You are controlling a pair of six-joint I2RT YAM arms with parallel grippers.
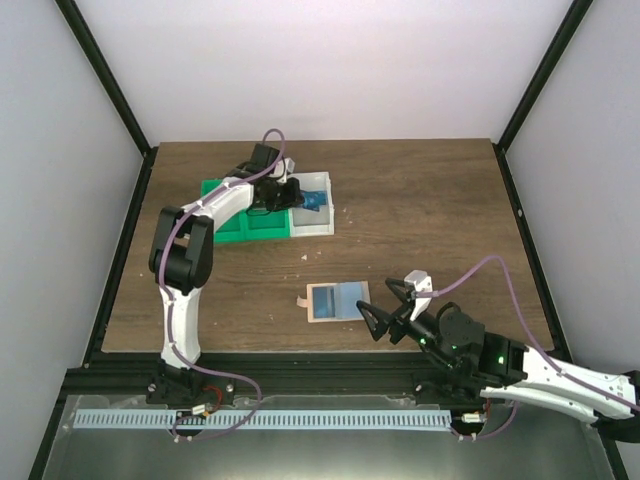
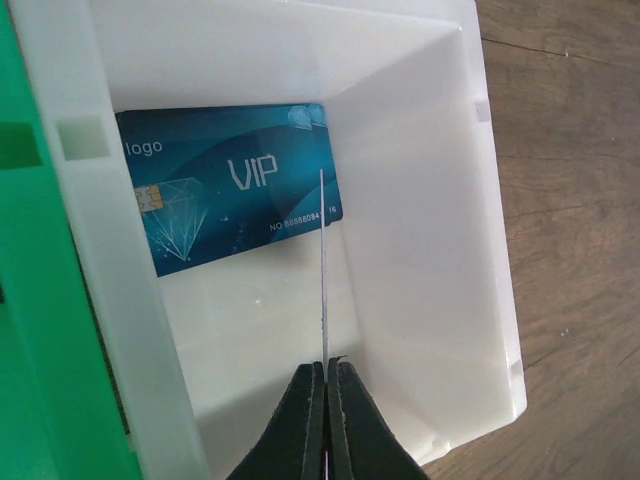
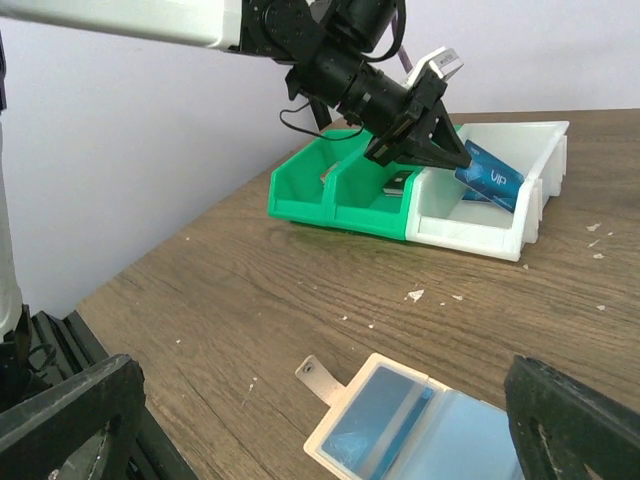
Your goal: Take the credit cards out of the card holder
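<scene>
The tan card holder [image 1: 318, 300] lies open on the table, tab to the left, with a light blue card [image 1: 328, 299] under its clear window. It also shows in the right wrist view [image 3: 335, 430], with the blue card [image 3: 380, 420] inside. My left gripper [image 1: 297, 195] is over the white bin [image 1: 318, 222], shut on a thin card seen edge-on [image 2: 323, 260]. A blue VIP card [image 2: 230, 195] lies in the white bin [image 2: 420, 200]. My right gripper [image 1: 382, 303] is open and empty just right of the holder, straddling it in its own view [image 3: 320, 395].
Green bins [image 1: 230, 225] stand joined to the left of the white bin; they also show in the right wrist view [image 3: 340, 195]. Small white crumbs [image 3: 415, 295] lie on the wooden table. Black frame posts and white walls border the table.
</scene>
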